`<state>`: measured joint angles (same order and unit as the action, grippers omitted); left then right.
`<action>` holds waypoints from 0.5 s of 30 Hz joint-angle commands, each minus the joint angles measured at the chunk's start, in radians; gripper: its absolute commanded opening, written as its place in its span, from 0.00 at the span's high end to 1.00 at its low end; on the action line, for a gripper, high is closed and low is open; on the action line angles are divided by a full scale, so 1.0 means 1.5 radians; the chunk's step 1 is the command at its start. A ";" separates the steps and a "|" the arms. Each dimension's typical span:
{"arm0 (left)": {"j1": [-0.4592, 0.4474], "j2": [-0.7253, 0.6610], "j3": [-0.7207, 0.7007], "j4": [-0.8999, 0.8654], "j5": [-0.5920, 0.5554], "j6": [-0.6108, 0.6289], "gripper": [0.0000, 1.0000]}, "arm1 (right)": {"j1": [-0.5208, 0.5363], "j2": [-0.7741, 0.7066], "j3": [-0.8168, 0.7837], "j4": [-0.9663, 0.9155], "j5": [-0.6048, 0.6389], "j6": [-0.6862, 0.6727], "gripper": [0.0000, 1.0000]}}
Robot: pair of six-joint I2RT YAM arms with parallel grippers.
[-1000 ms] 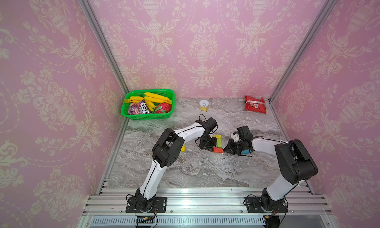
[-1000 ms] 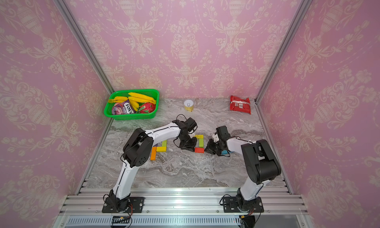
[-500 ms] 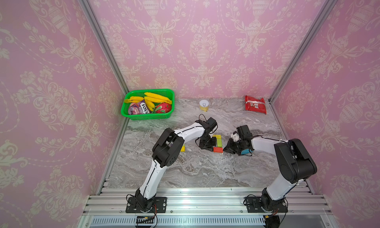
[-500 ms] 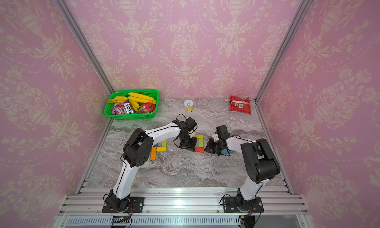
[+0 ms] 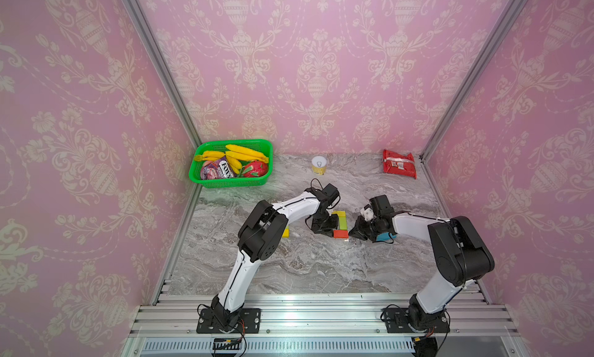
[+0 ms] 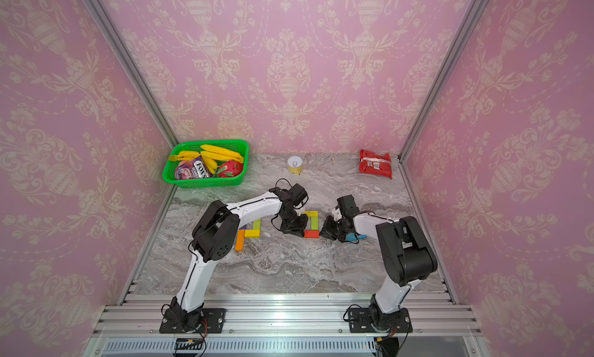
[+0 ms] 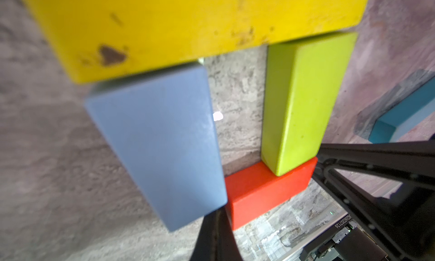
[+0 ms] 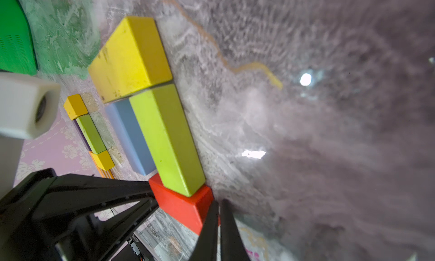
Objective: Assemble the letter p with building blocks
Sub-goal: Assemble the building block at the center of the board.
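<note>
Four building blocks form a small rectangle on the marble: yellow (image 7: 188,24), light blue (image 7: 160,142), lime green (image 7: 303,102) and red (image 7: 263,196). In both top views the red block (image 6: 311,233) is its near side. My left gripper (image 7: 215,215) is shut and empty, its tips at the gap between the light blue and red blocks. My right gripper (image 8: 219,203) is shut and empty too, with its tips against the red block's (image 8: 183,205) outer end. A teal block (image 6: 358,237) lies under the right arm. More blocks, lime green (image 6: 256,223), yellow (image 6: 252,232) and orange (image 6: 239,240), lie to the left.
A green basket (image 5: 231,181) with bananas, a packet and a dragon fruit stands at the back left. At the back middle is a small yellow can (image 5: 319,164), and a red snack packet (image 5: 398,164) lies at the back right. Pink walls close in three sides.
</note>
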<state>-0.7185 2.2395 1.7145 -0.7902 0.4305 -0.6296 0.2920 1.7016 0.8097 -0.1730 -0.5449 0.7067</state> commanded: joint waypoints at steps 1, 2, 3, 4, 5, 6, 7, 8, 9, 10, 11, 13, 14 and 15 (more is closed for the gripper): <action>-0.003 0.010 0.018 0.027 0.000 -0.007 1.00 | 0.004 0.017 0.010 -0.009 -0.004 -0.005 0.91; -0.003 0.010 0.018 0.027 -0.001 -0.007 1.00 | 0.004 0.017 0.008 -0.007 -0.004 -0.003 0.91; -0.003 0.010 0.018 0.027 0.000 -0.007 1.00 | 0.003 0.017 0.007 -0.005 -0.004 -0.001 0.91; -0.003 0.010 0.018 0.027 0.000 -0.007 1.00 | 0.004 0.018 0.008 -0.004 -0.004 -0.001 0.91; -0.003 0.010 0.018 0.026 -0.001 -0.007 1.00 | 0.004 0.021 0.009 -0.004 -0.005 -0.001 0.91; -0.003 0.010 0.018 0.026 0.000 -0.007 1.00 | 0.004 0.021 0.010 -0.004 -0.006 -0.003 0.91; -0.003 0.010 0.019 0.026 0.000 -0.006 1.00 | 0.003 0.022 0.010 -0.004 -0.006 -0.002 0.91; -0.003 0.010 0.018 0.026 -0.002 -0.007 1.00 | 0.004 0.021 0.011 -0.003 -0.006 -0.002 0.91; -0.003 0.009 0.019 0.025 -0.001 -0.006 1.00 | 0.004 0.021 0.011 -0.004 -0.006 -0.003 0.91; -0.003 0.009 0.018 0.025 -0.001 -0.006 1.00 | 0.004 0.021 0.011 -0.004 -0.005 -0.002 0.91; -0.003 0.010 0.018 0.026 -0.002 -0.006 1.00 | 0.003 0.021 0.011 -0.004 -0.005 -0.003 0.91; -0.003 0.008 0.019 0.025 -0.001 -0.006 1.00 | 0.004 0.022 0.011 -0.005 -0.004 -0.002 0.91; -0.003 0.009 0.017 0.026 0.000 -0.006 1.00 | 0.004 0.022 0.011 -0.004 -0.004 -0.003 0.91; -0.003 0.007 0.015 0.027 0.000 -0.008 1.00 | 0.004 0.021 0.011 -0.005 -0.004 -0.003 0.91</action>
<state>-0.7170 2.2395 1.7145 -0.7872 0.4297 -0.6296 0.2920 1.7081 0.8162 -0.1722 -0.5442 0.7067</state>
